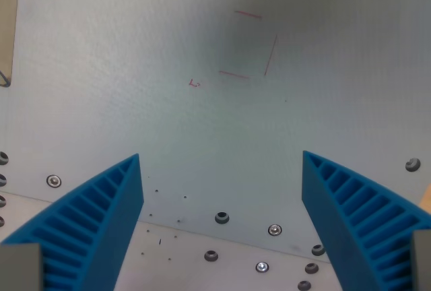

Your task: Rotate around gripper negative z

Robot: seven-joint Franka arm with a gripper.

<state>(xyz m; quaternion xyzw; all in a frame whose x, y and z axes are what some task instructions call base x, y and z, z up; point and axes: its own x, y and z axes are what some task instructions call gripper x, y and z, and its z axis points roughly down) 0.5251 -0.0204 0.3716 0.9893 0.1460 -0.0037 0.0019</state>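
Grey tabletop (pixel 135 69) under wide-apart, empty jaws.

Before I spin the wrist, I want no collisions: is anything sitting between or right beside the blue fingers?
An orange object does, right beside the right finger. The gripper is open, with only the bare grey plate, its flush screws and faint red marks showing between the fingers.

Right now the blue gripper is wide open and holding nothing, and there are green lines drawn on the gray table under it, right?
Nearly. The gripper is wide open with nothing between its blue fingers, but the lines drawn on the gray table are red, not green. The wrist view shows them as an unfinished square.
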